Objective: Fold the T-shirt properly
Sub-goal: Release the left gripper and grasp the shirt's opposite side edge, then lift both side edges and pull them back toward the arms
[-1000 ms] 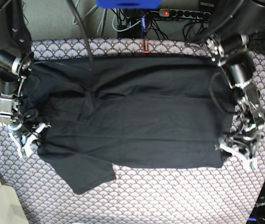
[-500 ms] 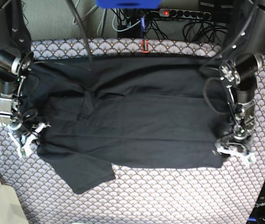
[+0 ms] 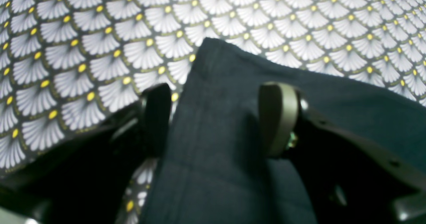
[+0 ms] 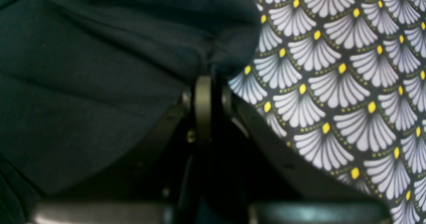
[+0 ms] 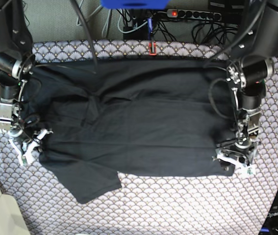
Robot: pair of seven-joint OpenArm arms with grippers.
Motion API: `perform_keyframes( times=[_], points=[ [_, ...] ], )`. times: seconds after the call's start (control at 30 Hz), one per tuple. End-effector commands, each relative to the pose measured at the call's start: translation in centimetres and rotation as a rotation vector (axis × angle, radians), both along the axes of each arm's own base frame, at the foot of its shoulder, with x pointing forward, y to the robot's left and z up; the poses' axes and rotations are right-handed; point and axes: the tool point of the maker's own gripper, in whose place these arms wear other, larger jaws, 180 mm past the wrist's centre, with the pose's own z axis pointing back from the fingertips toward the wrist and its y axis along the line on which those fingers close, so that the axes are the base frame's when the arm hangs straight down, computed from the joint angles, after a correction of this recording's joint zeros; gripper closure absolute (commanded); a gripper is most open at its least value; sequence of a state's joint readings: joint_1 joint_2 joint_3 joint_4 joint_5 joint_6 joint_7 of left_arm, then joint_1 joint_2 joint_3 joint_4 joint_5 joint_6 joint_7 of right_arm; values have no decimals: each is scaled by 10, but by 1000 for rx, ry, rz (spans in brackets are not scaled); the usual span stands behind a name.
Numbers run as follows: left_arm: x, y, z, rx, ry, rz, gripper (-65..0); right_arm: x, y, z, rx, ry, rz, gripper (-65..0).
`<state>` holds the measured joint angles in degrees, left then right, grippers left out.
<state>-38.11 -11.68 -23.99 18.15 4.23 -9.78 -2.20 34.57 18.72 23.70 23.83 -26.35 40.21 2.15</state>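
Change: we see the left gripper [image 5: 233,162] has lowered over the T-shirt [image 5: 143,122], jaws spread.
Right gripper [image 4: 208,84]: pinching soft matte shirt edge.

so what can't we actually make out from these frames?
- Right wrist view: whether the right end effector pinches one layer of the T-shirt or several; the bunched fabric hides it.
- Left wrist view: the shirt corner lies between the open left end effector fingers; contact is unclear, blurred close-up.
- Base view: the collar; dark folds swallow it.
- Base view: the tablecloth is cut off at the frame's bottom edge.
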Motion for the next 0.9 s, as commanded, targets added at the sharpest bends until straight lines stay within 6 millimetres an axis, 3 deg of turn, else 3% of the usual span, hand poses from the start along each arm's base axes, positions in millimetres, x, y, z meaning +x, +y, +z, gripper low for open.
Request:
perform_keyframes(
  times=[0.0,0.13,0.27,0.47,0.57,0.7,0.87],
  points=[
    [15,15,29,25,-75,33,-404,6,-9,10,-26,-13,-7,0],
    [14,15,27,31,-69,38,-404,4,-9,7,-25,-8,-6,0],
    [3,7,3,6,-11,31,-404,2,-9,5,-25,-5,-6,0],
    [-9,-1,-16,-4,-21,31,-396,1,-10,5,-27,-3,-7,0],
    [-10,-1,-17,-10,-20,36,-281,1,-10,5,-27,-2,-7,0],
    [-10,2,-17,-8,-18,47,0,2,-10,5,-26,-5,-7,0],
    [-9,2,-15,-4,-20,44,0,3,-10,7,-28,-11,-6,0]
  ],
)
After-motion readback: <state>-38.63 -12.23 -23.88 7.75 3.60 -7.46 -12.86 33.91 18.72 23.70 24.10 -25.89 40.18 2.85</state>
